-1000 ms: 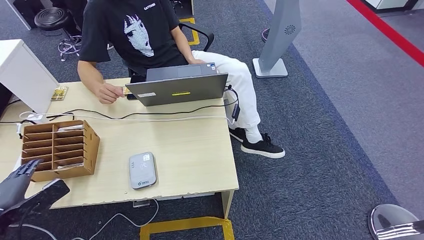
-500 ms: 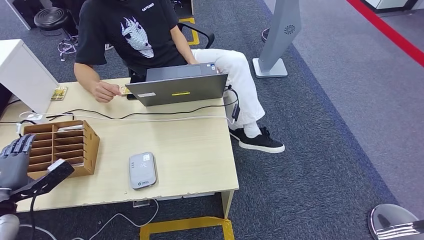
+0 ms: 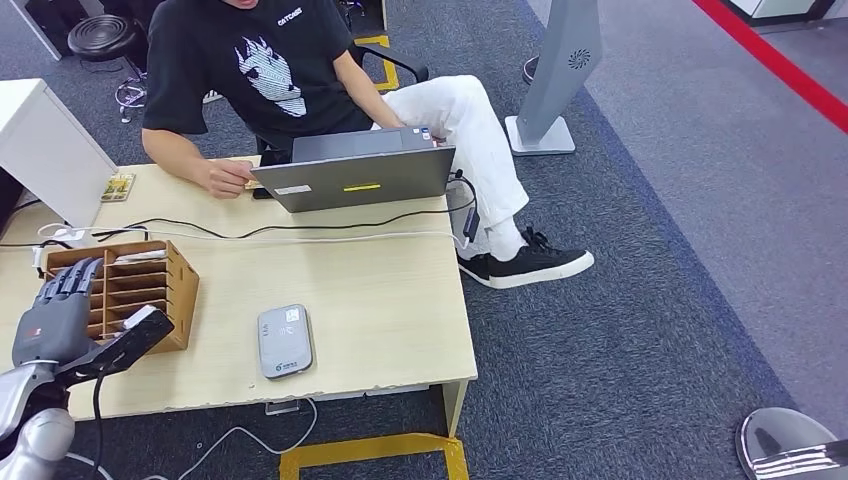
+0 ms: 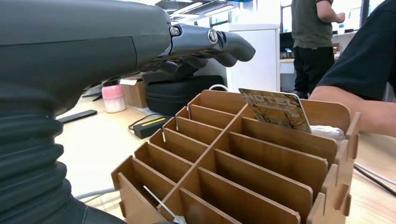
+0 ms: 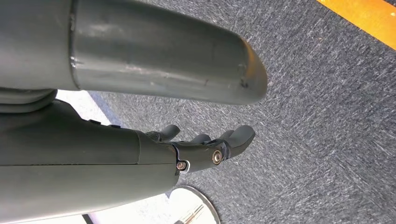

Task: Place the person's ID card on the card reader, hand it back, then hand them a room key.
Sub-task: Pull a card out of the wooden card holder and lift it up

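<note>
The robot's left hand (image 3: pixel 55 312) is at the lower left of the head view, just above the near end of a brown wooden box with slots (image 3: pixel 150 275). Its fingers (image 3: pixel 72 278) are stretched out flat and a little apart, and it holds nothing. In the left wrist view the same hand (image 4: pixel 205 44) reaches over the box (image 4: pixel 243 172), and a patterned card (image 4: pixel 275 109) stands up in a far slot.

The right hand (image 5: pixel 205 147) hangs over the dark grey carpet (image 5: pixel 327 116) in the right wrist view. Its fingers are gently curved with small gaps between them, and there is nothing in them.

The grey card reader (image 3: pixel 285 340) lies flat on the light wooden table (image 3: pixel 380 300), low in the middle of the head view and to the right of the box. Nothing lies on it.

A person in a black shirt (image 3: pixel 250 60) sits at the top of the picture behind a grey laptop (image 3: pixel 355 175). The person's hand (image 3: pixel 222 177) rests on the table to the left of the laptop and a small yellowish card (image 3: pixel 246 182) lies by its fingers. It is too small to tell what is on it. Another small card (image 3: pixel 118 186) lies at the upper left of the table. Black and white wires (image 3: pixel 300 232) run across the table between the laptop and the box.
</note>
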